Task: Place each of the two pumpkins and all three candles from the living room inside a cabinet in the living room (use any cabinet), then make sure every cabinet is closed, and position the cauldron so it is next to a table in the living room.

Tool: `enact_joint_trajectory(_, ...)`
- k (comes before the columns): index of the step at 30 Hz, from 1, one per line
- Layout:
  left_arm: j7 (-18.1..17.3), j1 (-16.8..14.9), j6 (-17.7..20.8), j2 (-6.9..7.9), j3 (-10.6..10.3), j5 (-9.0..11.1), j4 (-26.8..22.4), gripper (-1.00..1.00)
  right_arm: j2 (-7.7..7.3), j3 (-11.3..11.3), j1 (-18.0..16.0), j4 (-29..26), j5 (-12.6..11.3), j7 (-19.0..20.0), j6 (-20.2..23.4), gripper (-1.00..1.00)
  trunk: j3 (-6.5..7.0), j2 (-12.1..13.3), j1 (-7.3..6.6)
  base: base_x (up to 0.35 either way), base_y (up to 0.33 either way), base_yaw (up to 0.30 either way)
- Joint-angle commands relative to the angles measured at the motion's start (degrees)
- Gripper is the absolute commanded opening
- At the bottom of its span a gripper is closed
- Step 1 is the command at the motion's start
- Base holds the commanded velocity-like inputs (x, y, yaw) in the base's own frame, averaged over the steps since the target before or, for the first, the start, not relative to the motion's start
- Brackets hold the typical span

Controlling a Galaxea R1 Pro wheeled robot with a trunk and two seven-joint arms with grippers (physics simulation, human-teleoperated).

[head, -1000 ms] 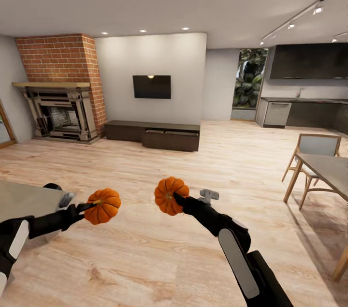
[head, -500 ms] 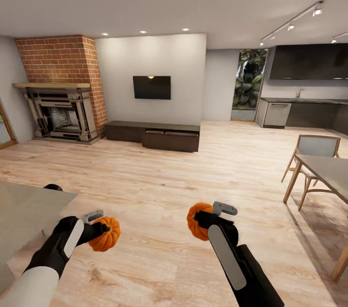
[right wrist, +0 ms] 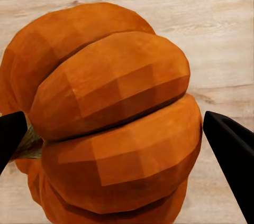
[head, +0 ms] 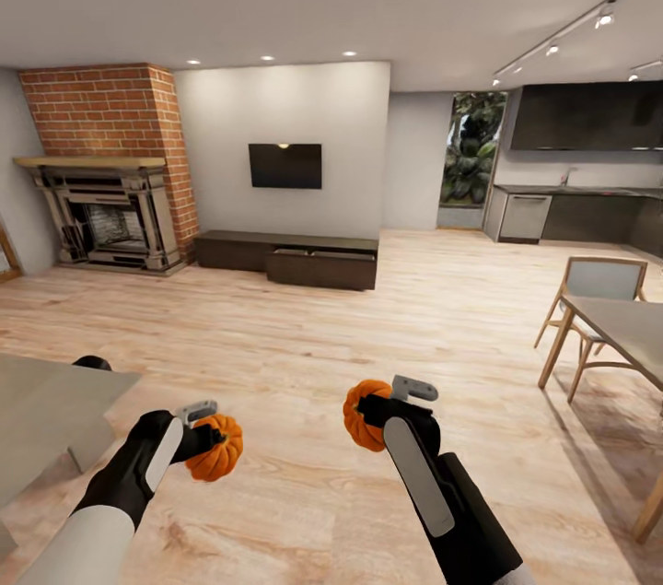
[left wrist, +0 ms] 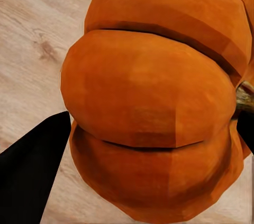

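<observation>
Each arm carries a pumpkin low over the pale plank floor [head: 304, 327], with nothing beneath either one. The left claw [head: 204, 447] is clenched on the left pumpkin [head: 219, 451]; its black fingers [left wrist: 29, 179] press the ribbed sides, and the stem [left wrist: 244, 97] pokes out sideways between them, so the short stem axis lies roughly level, across the grip. The right claw [head: 368, 410] is clamped on the right pumpkin [head: 361, 415] in the same way, with a fingertip [right wrist: 233, 150] at each flank and the stem [right wrist: 26, 145] turned to the side; which way that stem faces in the room I can't quite make out from above. The two pumpkins hang well apart from one another.

The long dark-brown cabinet [head: 285, 255] stands far off against the back wall under the television [head: 284, 165], beside the brick fireplace [head: 110, 170]. A grey table [head: 46, 401] corner sits just beside the left arm, and a wooden dining table [head: 622, 327] with a chair [head: 603, 276] stands off to the right.
</observation>
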Motion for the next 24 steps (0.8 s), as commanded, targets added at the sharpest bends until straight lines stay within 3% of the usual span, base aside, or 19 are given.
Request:
enact_joint_trajectory(1, 0.45, -0.06, 0.25, -0.01, -0.02, 0.57, -0.13, -1.00, 0.05, -0.07, -1.44, 2.56, -0.70, -0.39, -0.01, -1.00, -0.18, -0.08, 0.05, 0.339, 0.105, -0.091)
enact_joint_trajectory(5, 0.52, -0.29, 0.32, 0.11, -0.02, 0.57, -0.22, -1.00, 0.08, -0.14, -3.14, 6.91, -0.85, -0.27, -0.29, -1.00, -0.55, -0.08, 0.05, 0.321, 0.175, -0.090)
enact_joint_trajectory(16, 0.52, -0.33, 0.32, 0.16, 0.00, 0.57, -0.23, -1.00, 0.08, -0.05, -3.23, 7.22, -0.85, -0.12, -0.66, -1.00, -1.57, -0.08, 0.05, 0.295, 0.220, -0.090)
enact_joint_trajectory(24, 0.52, -0.42, 0.32, 0.18, 0.01, 0.55, -0.23, -1.00, 0.04, -0.05, -3.23, 7.39, -0.85, 1.00, -0.83, -1.00, -2.31, -0.08, 0.05, 0.330, 0.112, -0.080)
